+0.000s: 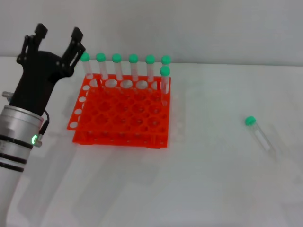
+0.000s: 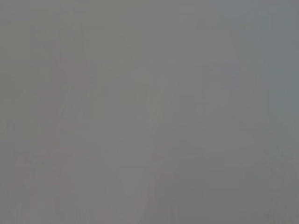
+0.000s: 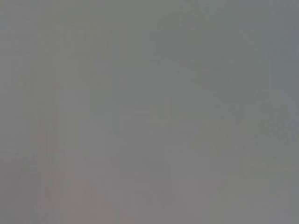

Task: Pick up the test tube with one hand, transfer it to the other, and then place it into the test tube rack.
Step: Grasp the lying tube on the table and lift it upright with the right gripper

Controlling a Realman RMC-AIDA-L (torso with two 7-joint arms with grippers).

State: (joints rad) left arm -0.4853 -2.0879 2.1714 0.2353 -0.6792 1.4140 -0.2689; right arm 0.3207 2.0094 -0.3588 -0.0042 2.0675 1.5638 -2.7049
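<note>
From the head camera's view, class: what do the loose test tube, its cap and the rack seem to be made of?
The test tube lying on the table: clear, probably plastic, since the surface shows through it. Its cap: opaque bright green, likely plastic. The test tube rack: glossy orange-red moulded plastic, judging by its uniform colour and round holes.

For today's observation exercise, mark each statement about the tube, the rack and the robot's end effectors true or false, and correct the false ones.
1. The loose test tube lies on its side on the table. True.
2. It touches the test tube rack. False: it lies well apart, on the robot's right.
3. The left end effector is open and holds nothing. True.
4. The rack is empty. False: seven green-capped tubes stand along its far edge.
5. The right end effector shows in the head view. False: it is not in view.
</note>
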